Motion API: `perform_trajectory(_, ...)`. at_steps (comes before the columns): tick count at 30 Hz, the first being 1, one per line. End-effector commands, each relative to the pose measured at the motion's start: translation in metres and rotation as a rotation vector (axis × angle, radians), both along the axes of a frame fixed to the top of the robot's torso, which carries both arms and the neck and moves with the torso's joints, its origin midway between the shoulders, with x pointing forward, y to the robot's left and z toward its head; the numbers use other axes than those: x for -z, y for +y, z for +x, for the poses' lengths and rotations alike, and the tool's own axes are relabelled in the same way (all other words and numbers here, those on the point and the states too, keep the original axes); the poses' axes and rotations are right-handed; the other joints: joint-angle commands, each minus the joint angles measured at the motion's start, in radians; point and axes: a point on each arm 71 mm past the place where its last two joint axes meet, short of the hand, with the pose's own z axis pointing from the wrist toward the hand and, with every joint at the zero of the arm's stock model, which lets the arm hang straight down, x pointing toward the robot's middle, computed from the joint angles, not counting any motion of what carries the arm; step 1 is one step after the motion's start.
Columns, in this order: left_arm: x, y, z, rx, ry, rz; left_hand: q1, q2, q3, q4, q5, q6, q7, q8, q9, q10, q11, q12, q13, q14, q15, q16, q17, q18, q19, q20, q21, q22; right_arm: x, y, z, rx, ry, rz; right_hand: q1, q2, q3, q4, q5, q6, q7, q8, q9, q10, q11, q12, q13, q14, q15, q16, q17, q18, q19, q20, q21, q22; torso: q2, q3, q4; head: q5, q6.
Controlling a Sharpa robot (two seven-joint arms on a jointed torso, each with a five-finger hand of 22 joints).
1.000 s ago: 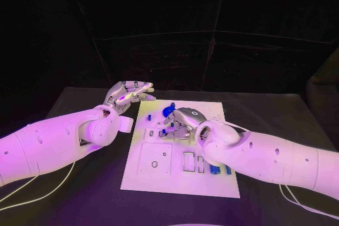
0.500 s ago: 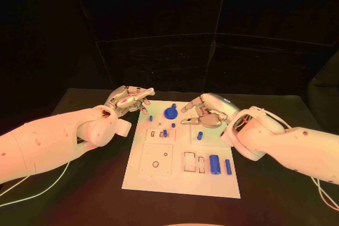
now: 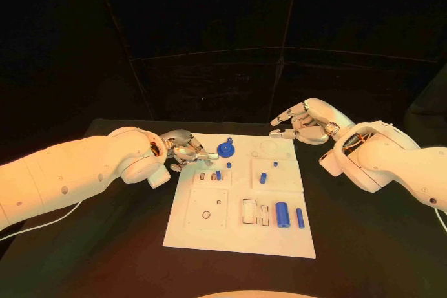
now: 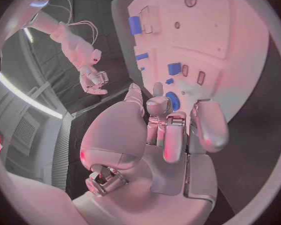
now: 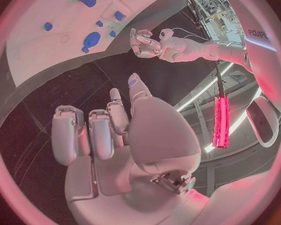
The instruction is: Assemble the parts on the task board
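Task board [image 3: 210, 230], the white plate, lies in the middle of the black bench [image 3: 373, 227] with its blue parts spread over it: a round gear-like part [image 3: 225, 149] stands near the far edge, small pegs [image 3: 218, 175] sit in the slots in front of it, another short part [image 3: 263, 178] lies toward the right, and two longer cylinders [image 3: 282, 215] lie side by side near the right edge of the near half. Left hand [image 3: 187, 149] hangs at the board's far left corner, just beside the gear-like part, its fingers [image 4: 206, 127] curled in with nothing between them. Right hand [image 3: 307, 120] is raised beyond the board's far right corner, well apart from the parts, fingers [image 5: 68, 132] loosely bent and apart, holding nothing.
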Motion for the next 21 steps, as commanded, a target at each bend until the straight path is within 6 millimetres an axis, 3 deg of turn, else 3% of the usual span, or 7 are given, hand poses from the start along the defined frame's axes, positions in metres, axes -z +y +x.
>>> perform_trajectory(1, 0.004, 0.003, 0.002, 0.006, 0.044, 0.269, -0.028, -0.012, -0.030, 0.021, -0.002, -0.023, -0.004, 0.040, 0.038, -0.001, -0.010, 0.033, 0.034, 0.104, -0.011, 0.003, 0.263, -0.024, 0.020, -0.004, 0.034, 0.049, 0.000, -0.003, 0.004, -0.003, 0.030, 0.029, -0.005, 0.004, -0.010, 0.003, -0.003, 0.005, 0.001, 0.003, -0.002, 0.000, -0.009, -0.005, -0.003, 0.054, -0.005, -0.007, 0.013, 0.006, -0.010, -0.002, -0.005, 0.031, -0.007, 0.0032, 0.0010, 0.004, -0.006)
perform_trajectory(7, 0.000, -0.012, 0.010, 0.003, 0.039, 0.330, -0.019, -0.010, -0.056, 0.033, -0.004, -0.069, -0.007, 0.113, 0.113, -0.002, -0.014, 0.072, 0.074, 0.104, -0.015, 0.003, 0.263, -0.032, 0.024, -0.005, 0.075, 0.107, 0.001, -0.007, 0.009, 0.012, 0.035, 0.030, -0.005, 0.004, -0.011, 0.003, -0.003, 0.005, 0.001, 0.003, -0.002, -0.001, -0.009, -0.005, -0.003, 0.054, -0.005, -0.009, 0.010, 0.007, -0.012, -0.002, -0.007, 0.027, -0.012, 0.0084, -0.0014, 0.018, -0.016)
perform_trajectory(12, 0.002, -0.023, 0.014, -0.003, 0.008, 0.381, -0.017, -0.010, -0.069, 0.039, -0.002, -0.094, -0.010, 0.156, 0.158, 0.007, -0.016, 0.100, 0.104, 0.104, -0.015, 0.003, 0.263, -0.035, 0.025, -0.006, 0.094, 0.133, 0.001, -0.008, 0.010, 0.016, 0.040, 0.028, -0.005, 0.004, -0.013, 0.003, 0.000, 0.004, 0.000, 0.003, -0.002, -0.001, -0.010, -0.005, -0.003, 0.054, -0.005, -0.010, 0.008, 0.007, -0.013, -0.003, -0.007, 0.026, -0.010, 0.0062, -0.0012, 0.028, -0.019)
perform_trajectory(21, 0.010, -0.042, 0.016, 0.027, 0.018, 0.427, -0.016, 0.003, -0.073, 0.044, -0.002, -0.113, -0.011, 0.187, 0.192, 0.011, -0.018, 0.114, 0.119, 0.104, -0.015, 0.003, 0.263, -0.037, 0.025, -0.006, 0.108, 0.153, 0.002, -0.006, 0.012, 0.015, 0.038, 0.015, -0.001, 0.007, -0.020, 0.000, 0.016, 0.005, -0.001, 0.005, -0.002, 0.003, -0.011, -0.001, 0.000, 0.054, -0.006, -0.012, 0.007, 0.007, -0.013, -0.003, -0.009, 0.024, -0.008, 0.0049, -0.0012, 0.031, -0.021)
